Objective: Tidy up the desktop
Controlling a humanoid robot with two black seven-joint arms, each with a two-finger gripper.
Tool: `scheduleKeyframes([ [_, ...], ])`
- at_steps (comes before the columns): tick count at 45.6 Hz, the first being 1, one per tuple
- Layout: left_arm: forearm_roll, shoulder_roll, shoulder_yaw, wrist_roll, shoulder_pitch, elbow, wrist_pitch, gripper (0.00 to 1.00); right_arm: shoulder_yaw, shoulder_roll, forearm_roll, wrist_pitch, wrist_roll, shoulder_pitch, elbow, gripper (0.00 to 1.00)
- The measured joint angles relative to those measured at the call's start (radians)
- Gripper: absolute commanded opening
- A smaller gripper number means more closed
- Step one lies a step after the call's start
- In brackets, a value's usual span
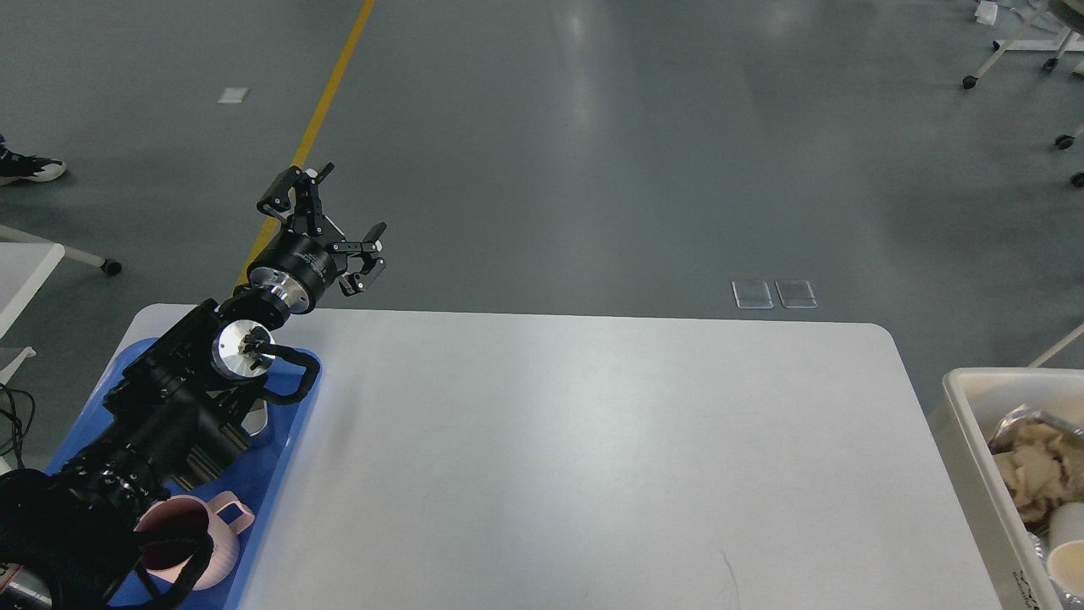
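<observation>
The desktop (593, 457) is a large white tabletop with rounded corners, and its middle shows only bare surface. My left arm comes in from the lower left over a blue tray. Its gripper (326, 212) hangs beyond the table's far left edge, above the grey floor, with its two fingers spread open and nothing between them. My right gripper is out of view.
A blue tray (284, 440) lies on the left of the table, with a pink cup (190, 538) at its near end. A cream bin (965, 407) beside the right edge holds foil, crumpled scraps (1033, 462) and a white cup (1065, 551).
</observation>
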Motion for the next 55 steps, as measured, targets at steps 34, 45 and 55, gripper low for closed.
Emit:
scheduleKeyframes([
  [34,0.0,0.016,0.0,0.001,0.0,0.0,-0.009,0.98,-0.229,0.039,-0.017,-0.018,0.015,0.463,-0.086,1.0],
  [45,0.0,0.018,0.0,0.002,0.001,0.0,-0.011,0.98,-0.183,0.205,0.013,0.101,0.004,0.76,-0.024,1.0],
  [55,0.001,0.028,0.0,0.002,0.001,0.0,-0.011,0.98,0.002,0.371,0.038,0.259,0.002,0.797,0.0,1.0],
])
